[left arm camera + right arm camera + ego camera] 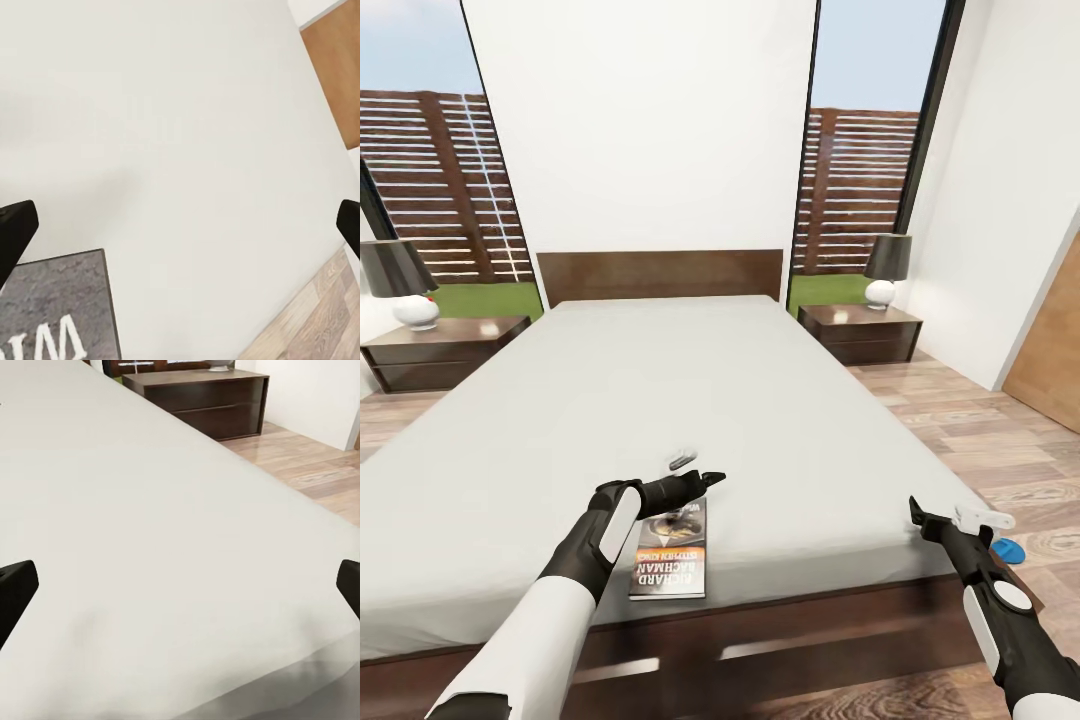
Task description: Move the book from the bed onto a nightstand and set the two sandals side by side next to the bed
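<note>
Even, bright daylight entered through two windows (430,190); the mattress (660,400) was softly shaded, a faint shadow fell beneath the left arm (610,530), and straight edges bowed near the margins.

The 2 black fingertips (16,585) of the right gripper (180,589) stand wide apart over the pale mattress of the bed (150,525), with a dark nightstand (210,401) beyond on the wood floor (315,472).
</note>
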Robot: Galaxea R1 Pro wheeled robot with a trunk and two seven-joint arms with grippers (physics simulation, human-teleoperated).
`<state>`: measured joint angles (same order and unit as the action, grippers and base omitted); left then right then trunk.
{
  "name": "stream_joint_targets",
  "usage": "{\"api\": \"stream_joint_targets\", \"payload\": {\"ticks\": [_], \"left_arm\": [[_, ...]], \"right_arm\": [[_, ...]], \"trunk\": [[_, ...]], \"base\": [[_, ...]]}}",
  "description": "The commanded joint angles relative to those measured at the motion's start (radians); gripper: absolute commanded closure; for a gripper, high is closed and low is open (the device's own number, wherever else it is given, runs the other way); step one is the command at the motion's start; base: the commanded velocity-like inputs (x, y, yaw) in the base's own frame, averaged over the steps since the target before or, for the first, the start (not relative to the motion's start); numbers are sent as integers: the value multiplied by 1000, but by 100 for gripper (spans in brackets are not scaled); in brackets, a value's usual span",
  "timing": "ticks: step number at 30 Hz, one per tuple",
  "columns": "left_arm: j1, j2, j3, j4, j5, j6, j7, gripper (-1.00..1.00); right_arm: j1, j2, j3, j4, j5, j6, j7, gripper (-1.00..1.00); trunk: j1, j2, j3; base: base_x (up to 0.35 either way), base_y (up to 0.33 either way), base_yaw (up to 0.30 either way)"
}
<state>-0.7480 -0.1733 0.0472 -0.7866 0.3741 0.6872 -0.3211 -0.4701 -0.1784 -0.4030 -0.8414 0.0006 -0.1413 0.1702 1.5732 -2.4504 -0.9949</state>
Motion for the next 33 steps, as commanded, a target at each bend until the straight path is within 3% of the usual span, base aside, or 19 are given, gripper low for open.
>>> {"api": "stream_joint_targets", "payload": {"ticks": [1, 33], "left_arm": [[-1, -1, 5, 0, 2, 8, -2, -100], [-1, -1, 5, 0, 2, 8, -2, -100]], "right_arm": [[-1, 0, -4, 1, 0, -3, 8, -100], [-1, 1, -4, 1, 0, -3, 5, -100]], "trunk": [[0, 0, -1], [0, 0, -1]], "base": [[0, 0, 0], [0, 0, 0]]}}
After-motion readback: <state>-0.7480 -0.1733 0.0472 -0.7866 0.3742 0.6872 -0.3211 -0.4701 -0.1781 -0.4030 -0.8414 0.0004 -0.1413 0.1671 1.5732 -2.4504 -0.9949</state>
